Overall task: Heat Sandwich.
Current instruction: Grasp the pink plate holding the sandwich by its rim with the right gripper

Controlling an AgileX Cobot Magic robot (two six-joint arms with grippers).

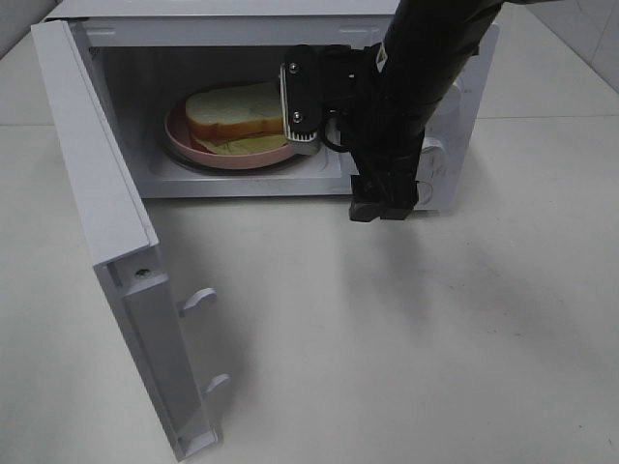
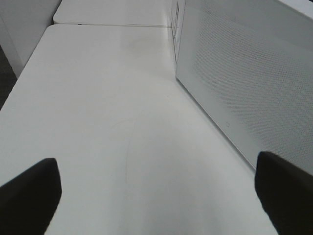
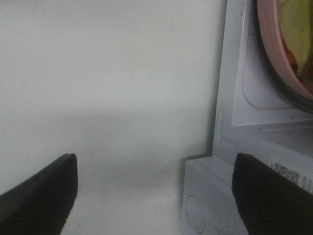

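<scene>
White table (image 1: 435,338), right claw (image 3: 154,166) spread before microwave (image 1: 92,184)

High camera looks down at the microwave (image 1: 224,29); wrist cameras skim the table (image 2: 107,122) beside it

I find one white table (image 1: 416,338), matte and flat. A seam (image 1: 566,118) crosses it from side to side. One item stands directly on it: a white microwave (image 1: 242,29), set toward the far side, base flat on the surface. Its door (image 1: 87,184) is swung wide open out over the tabletop on my left.
</scene>
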